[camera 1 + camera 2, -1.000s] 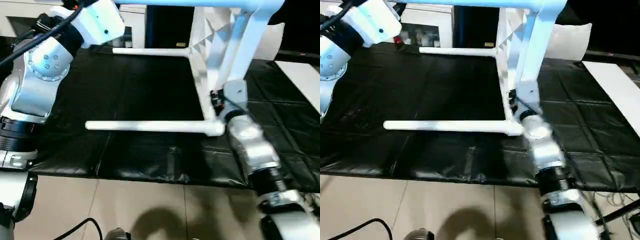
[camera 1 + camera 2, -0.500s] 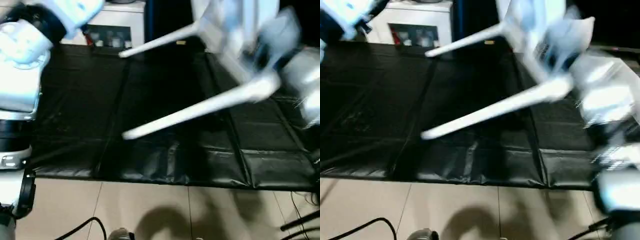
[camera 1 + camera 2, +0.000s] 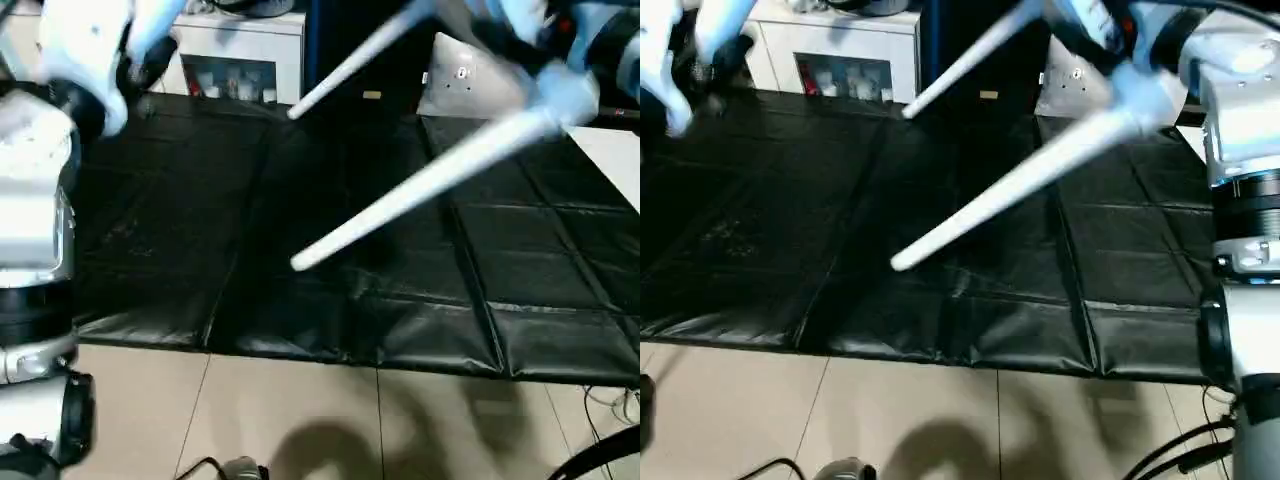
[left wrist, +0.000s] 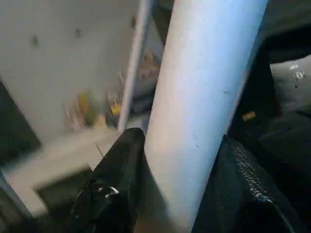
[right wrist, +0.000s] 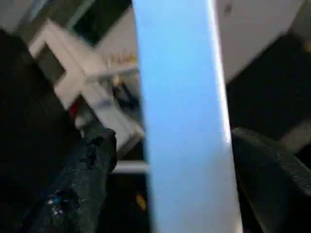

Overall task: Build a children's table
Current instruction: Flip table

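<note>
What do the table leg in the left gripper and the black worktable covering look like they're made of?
The table leg looks like moulded plastic: plain white, smooth and matte, with tiny surface specks and no grain. The left gripper has its black fingers on either side of it. The black worktable covering looks like thin glossy plastic or vinyl sheeting: it wrinkles, catches highlights, and shows seams where the sheets join.

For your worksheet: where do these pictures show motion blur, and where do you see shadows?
Left eye view: the table legs and left arm smear with motion; soft shadows lie on the floor tiles. Right wrist view: the white table bar is a blurred band.
</note>
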`<state>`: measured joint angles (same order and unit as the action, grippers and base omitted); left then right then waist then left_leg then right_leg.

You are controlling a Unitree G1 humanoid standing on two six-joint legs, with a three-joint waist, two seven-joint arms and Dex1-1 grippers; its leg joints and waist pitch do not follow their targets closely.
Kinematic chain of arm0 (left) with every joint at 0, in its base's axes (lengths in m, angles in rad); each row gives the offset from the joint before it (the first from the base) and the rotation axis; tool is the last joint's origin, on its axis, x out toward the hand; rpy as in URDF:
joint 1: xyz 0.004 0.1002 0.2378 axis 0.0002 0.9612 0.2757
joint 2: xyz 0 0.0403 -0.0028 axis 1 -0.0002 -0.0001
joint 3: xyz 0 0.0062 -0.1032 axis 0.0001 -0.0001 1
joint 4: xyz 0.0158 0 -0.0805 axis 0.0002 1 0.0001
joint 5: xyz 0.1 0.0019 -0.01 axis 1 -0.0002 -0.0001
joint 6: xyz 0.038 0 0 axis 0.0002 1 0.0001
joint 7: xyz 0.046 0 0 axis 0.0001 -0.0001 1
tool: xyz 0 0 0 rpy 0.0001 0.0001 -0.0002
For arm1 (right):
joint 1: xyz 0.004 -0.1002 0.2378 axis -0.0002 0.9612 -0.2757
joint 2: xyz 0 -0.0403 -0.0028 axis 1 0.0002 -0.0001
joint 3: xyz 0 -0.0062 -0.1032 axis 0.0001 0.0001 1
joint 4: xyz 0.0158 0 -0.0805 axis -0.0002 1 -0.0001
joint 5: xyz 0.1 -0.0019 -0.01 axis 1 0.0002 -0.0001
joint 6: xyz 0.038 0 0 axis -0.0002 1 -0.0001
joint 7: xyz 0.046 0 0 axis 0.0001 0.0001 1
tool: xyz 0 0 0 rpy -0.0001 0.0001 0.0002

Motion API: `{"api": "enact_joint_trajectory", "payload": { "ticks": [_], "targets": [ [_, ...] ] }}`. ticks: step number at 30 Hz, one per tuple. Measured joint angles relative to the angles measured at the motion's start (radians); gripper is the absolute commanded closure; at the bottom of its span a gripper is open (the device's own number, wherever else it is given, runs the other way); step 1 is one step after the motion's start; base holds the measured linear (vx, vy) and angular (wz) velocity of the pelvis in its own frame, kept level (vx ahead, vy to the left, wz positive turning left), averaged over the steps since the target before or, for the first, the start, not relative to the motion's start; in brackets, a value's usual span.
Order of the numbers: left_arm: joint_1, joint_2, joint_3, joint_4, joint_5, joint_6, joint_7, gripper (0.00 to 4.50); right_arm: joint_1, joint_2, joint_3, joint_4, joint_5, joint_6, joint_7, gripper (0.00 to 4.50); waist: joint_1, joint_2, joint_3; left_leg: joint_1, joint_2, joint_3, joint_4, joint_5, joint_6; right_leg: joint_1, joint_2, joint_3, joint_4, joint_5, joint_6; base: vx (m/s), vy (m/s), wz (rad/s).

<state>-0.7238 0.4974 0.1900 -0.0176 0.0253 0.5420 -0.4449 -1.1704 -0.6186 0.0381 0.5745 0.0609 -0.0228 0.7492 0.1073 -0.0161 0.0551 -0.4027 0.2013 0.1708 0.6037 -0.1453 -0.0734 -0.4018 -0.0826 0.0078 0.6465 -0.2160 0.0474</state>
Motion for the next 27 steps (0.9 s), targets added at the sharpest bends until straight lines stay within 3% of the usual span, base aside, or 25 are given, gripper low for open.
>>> {"api": "enact_joint_trajectory", "payload": {
  "ticks": [3, 4, 7, 12, 16, 20, 22, 27],
  "targets": [
    [0.013, -0.012, -0.001, 0.029, -0.022, -0.001, -0.004, 2.73, -0.014, 0.04, -0.031, 0.014, 0.05, -0.045, 0.009, 0.08, 0.0, -0.005, 0.002, -0.001, 0.0, -0.002, 0.0, 0.0, 0.0, -0.001, -0.002, -0.005, -0.001, 0.0, 0.0, 0.0, 0.0, 0.0],
    [0.021, -0.026, -0.01, 0.044, -0.032, -0.015, -0.022, 2.73, -0.014, 0.064, -0.036, 0.021, 0.078, -0.067, 0.027, 0.02, 0.001, -0.013, 0.008, -0.004, 0.001, -0.002, 0.0, 0.0, 0.0, -0.001, -0.006, -0.013, -0.001, 0.0, 0.0, 0.0, 0.0, 0.0],
    [0.043, -0.028, -0.042, 0.054, -0.041, -0.076, -0.058, 2.82, 0.002, 0.101, -0.098, -0.01, 0.176, -0.064, 0.058, 0.0, 0.006, -0.02, 0.01, -0.018, 0.004, -0.003, 0.0, 0.0, 0.0, 0.0, -0.009, -0.022, -0.009, 0.005, -0.007, 0.0, 0.0, 0.0],
    [0.074, -0.01, -0.036, 0.091, -0.054, -0.152, -0.078, 2.91, 0.146, 0.128, -0.223, -0.162, 0.325, 0.001, 0.039, 0.0, 0.008, -0.024, 0.008, -0.022, 0.005, -0.001, 0.002, 0.008, 0.01, 0.0, -0.01, -0.022, -0.016, 0.029, -0.017, 0.0, 0.0, 0.0],
    [0.084, 0.005, -0.033, 0.113, -0.067, -0.217, -0.097, 2.93, 0.338, 0.179, -0.3, -0.275, 0.402, 0.023, -0.042, 0.0, 0.01, -0.023, 0.008, -0.022, 0.005, -0.001, 0.001, 0.008, 0.01, -0.001, -0.01, -0.022, -0.016, 0.028, -0.014, 0.0, 0.0, 0.0],
    [0.09, 0.019, -0.028, 0.135, -0.084, -0.264, -0.122, 2.93, 0.541, 0.217, -0.339, -0.332, 0.415, 0.048, -0.084, 0.0, 0.007, -0.02, 0.008, -0.022, 0.005, 0.0, -0.002, 0.008, 0.01, -0.002, -0.009, -0.022, -0.016, 0.027, -0.01, 0.0, 0.0, 0.0],
    [0.091, 0.028, -0.023, 0.149, -0.092, -0.281, -0.133, 2.93, 0.6, 0.24, -0.346, -0.332, 0.408, 0.055, -0.116, 0.0, 0.003, -0.015, 0.008, -0.022, 0.005, 0.0, -0.003, 0.008, 0.01, -0.003, -0.009, -0.022, -0.015, 0.026, -0.009, 0.0, 0.0, 0.0],
    [0.092, 0.044, -0.023, 0.166, -0.1, -0.319, -0.15, 2.93, 0.627, 0.265, -0.349, -0.301, 0.383, 0.061, -0.226, 0.0, -0.001, -0.012, 0.008, -0.019, 0.005, 0.0, -0.005, 0.008, 0.009, -0.003, -0.008, -0.021, -0.015, 0.026, -0.008, 0.0, 0.0, 0.0]
  ]
}}
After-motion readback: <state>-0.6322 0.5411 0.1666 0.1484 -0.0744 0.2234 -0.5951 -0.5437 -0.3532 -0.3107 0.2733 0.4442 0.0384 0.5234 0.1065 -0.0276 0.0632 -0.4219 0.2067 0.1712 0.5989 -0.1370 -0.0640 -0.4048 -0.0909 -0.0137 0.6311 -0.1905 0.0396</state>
